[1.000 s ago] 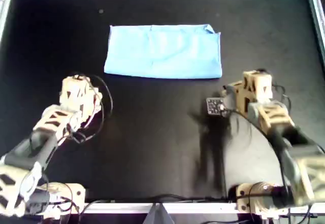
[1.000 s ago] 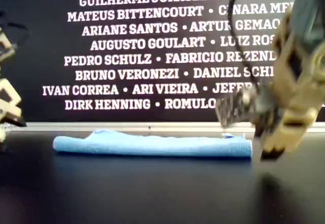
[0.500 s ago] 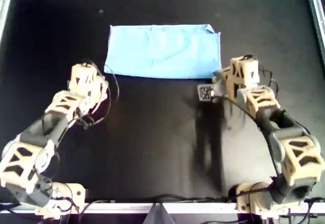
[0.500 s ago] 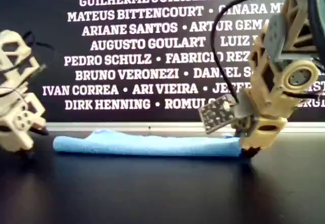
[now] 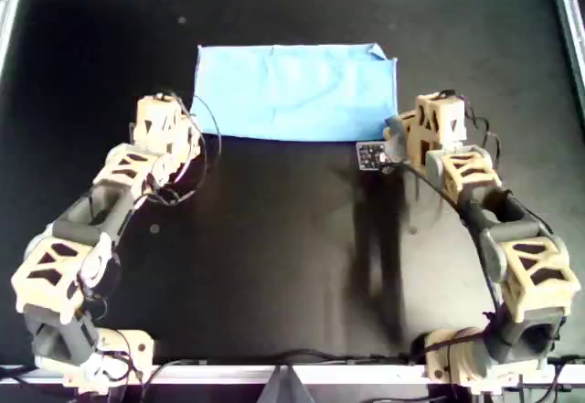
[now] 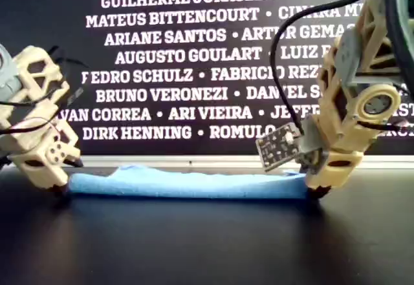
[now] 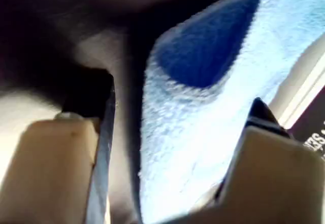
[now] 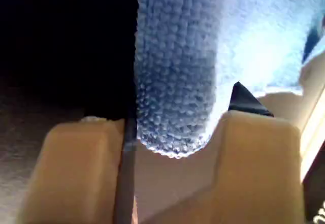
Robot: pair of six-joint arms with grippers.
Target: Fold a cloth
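1. The cloth point(image 5: 295, 91) lies flat on the black table point(image 5: 274, 238), folded into a rectangle, toward the far edge in the overhead view.
2. My first gripper point(image 7: 172, 148) has its jaws spread, with a corner of the cloth between them.
3. My second gripper point(image 8: 172, 132) has its jaws spread around the cloth's rolled edge.
4. One arm sits at each near corner of the cloth; which arm is which, I cannot tell.
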